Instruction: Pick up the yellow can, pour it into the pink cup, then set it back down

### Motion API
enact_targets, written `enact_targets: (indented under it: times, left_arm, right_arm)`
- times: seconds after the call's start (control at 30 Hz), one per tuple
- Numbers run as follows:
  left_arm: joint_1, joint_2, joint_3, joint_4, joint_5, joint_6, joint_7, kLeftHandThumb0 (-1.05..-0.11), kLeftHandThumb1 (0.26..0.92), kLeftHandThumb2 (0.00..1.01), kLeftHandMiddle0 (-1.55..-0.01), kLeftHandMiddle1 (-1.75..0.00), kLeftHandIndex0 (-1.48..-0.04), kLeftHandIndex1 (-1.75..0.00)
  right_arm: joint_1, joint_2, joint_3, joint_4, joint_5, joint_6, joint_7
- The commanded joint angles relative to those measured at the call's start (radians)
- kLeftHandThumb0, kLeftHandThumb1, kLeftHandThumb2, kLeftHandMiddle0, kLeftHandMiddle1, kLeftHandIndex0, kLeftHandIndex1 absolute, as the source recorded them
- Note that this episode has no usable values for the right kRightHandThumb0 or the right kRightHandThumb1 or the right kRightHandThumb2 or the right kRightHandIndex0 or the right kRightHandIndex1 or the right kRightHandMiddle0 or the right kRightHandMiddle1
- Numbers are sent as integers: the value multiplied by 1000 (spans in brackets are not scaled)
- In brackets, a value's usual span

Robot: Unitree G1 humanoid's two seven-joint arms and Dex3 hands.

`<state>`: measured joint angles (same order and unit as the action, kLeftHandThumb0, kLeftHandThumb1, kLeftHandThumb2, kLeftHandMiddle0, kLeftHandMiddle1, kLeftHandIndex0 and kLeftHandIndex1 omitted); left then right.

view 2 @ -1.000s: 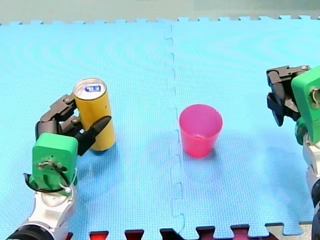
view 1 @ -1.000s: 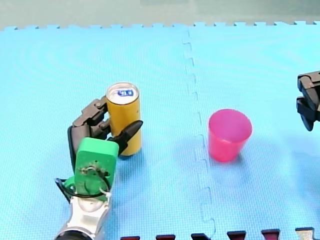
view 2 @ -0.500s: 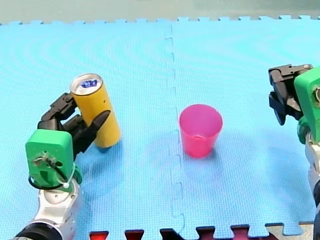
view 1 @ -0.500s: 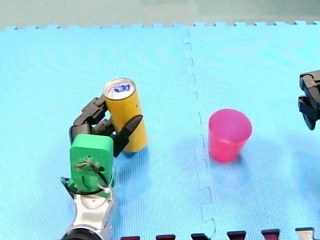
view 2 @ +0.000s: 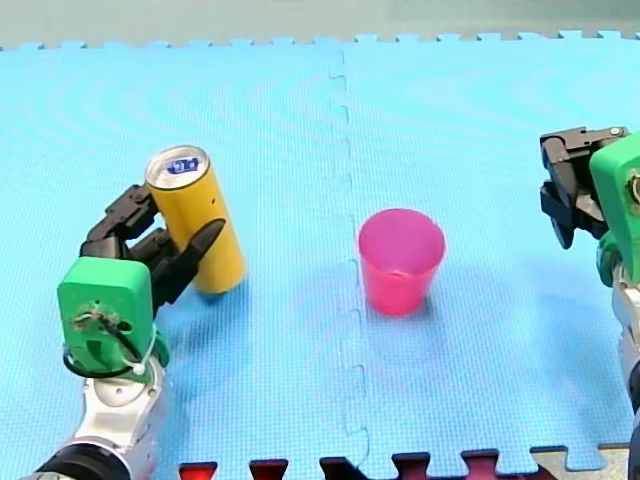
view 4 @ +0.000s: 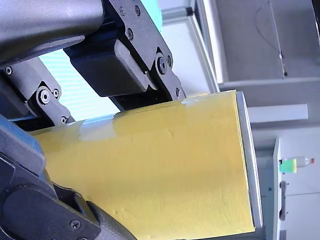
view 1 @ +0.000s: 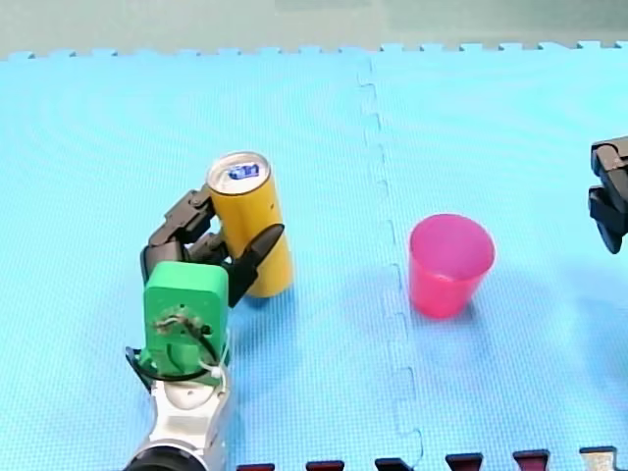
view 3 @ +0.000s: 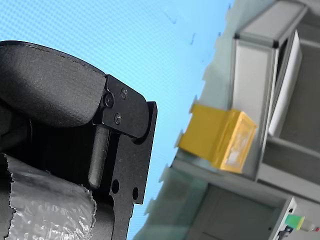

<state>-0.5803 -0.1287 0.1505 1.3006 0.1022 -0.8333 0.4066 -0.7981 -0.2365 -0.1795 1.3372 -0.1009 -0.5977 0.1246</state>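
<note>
The yellow can [view 1: 250, 228] is in the left part of the blue foam mat [view 1: 491, 118], clamped in the left hand [view 1: 204, 253], with black fingers [view 1: 180, 220] round its far side and the thumb across its front. It leans, its top tipped up and to the left; whether its base touches the mat cannot be told. Its silver lid bears a blue mark and hides whatever is inside. In the second wrist view the same can [view 4: 165, 170] lies between the left hand's black finger links [view 4: 125, 65], pressed against its wall. The pink cup [view 1: 449, 263] stands upright to the can's right, well apart from it, across the mat's toothed seam [view 1: 378, 147]; its inside shows plain pink. The right hand [view 2: 568, 190] is at the right edge over the mat, holding nothing; it is partly cut off, and whether it is open or closed cannot be told. Red and dark tile tabs [view 1: 324, 465] edge the mat's near side. In the first wrist view a metal frame [view 3: 252, 95] with a yellow piece [view 3: 220, 137] on it stands beyond the mat's edge.
</note>
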Motion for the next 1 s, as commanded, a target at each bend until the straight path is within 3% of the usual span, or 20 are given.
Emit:
enact_targets:
  times: [0.0,0.37,0.53,0.7,0.97]
  left_arm:
    - [-15,12,-22,3,34,-2,45,-460,786,2,-1087,0,-957,0]
    - [-27,37,-149,18,227,7,310,-487,779,0,-948,0,-916,0]
    - [-34,55,-212,22,311,25,432,-577,755,0,-811,0,-807,0]
    - [-37,65,-250,31,347,70,481,-858,802,13,-577,0,-570,0]
    - [-38,58,-250,33,321,106,455,-1002,806,1,-452,0,-413,0]
  right_arm:
    - [-1,-5,-2,-1,3,-3,1]
    - [2,-7,-9,-1,9,-6,7]
    - [0,-8,-10,-1,10,-5,8]
    - [0,-7,-11,-1,11,-5,5]
    - [0,-8,-8,-1,6,-7,-7]
